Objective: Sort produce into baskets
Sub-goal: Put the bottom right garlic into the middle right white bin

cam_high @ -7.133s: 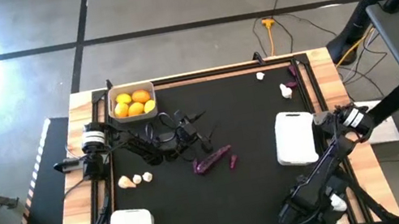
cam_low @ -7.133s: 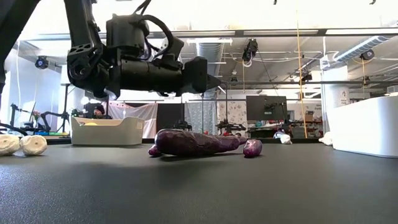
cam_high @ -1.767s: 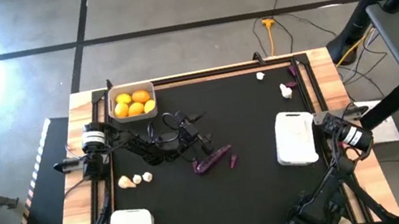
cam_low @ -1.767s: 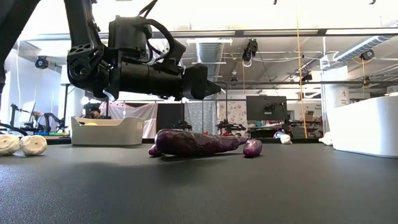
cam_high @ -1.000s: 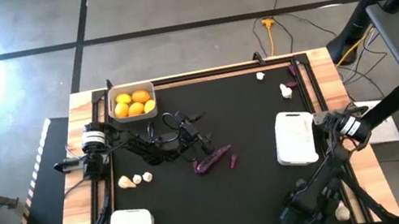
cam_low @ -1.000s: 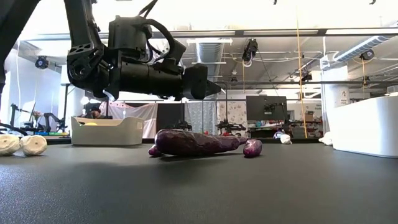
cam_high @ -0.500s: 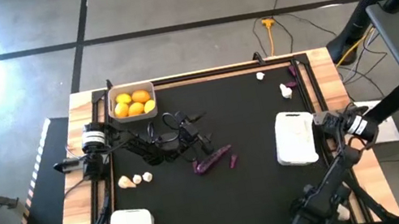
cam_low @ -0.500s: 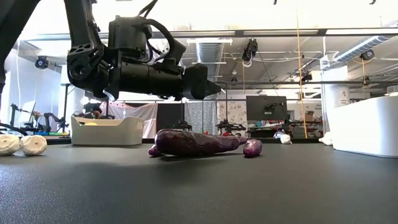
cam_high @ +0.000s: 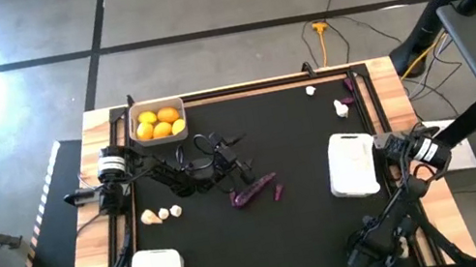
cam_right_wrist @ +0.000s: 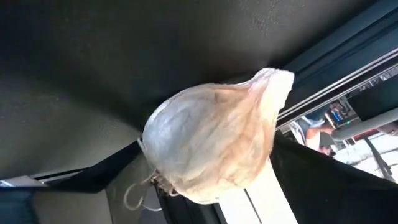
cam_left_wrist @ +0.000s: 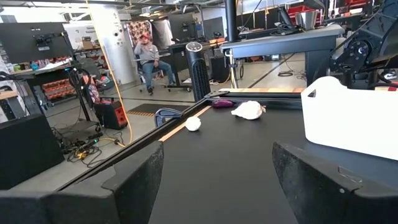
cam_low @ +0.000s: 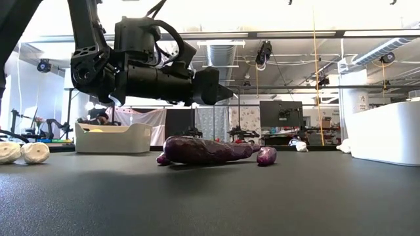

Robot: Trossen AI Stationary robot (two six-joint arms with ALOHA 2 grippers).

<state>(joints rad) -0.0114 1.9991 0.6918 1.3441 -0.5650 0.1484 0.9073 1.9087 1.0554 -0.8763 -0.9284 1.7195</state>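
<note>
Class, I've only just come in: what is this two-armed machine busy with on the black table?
It is sorting produce into pale trays. The far-left tray already holds yellow-orange citrus fruits. The left gripper hovers, fingers open, above a large dark purple eggplant lying mid-table beside a tiny one. The right gripper is at the near right corner, right over a white garlic bulb; whether it grips it is unclear. More bulbs lie loose.

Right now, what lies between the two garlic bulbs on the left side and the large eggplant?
In the high view, only bare black mat lies between the garlic bulbs and the large eggplant; the left gripper hovers beside that stretch.
</note>
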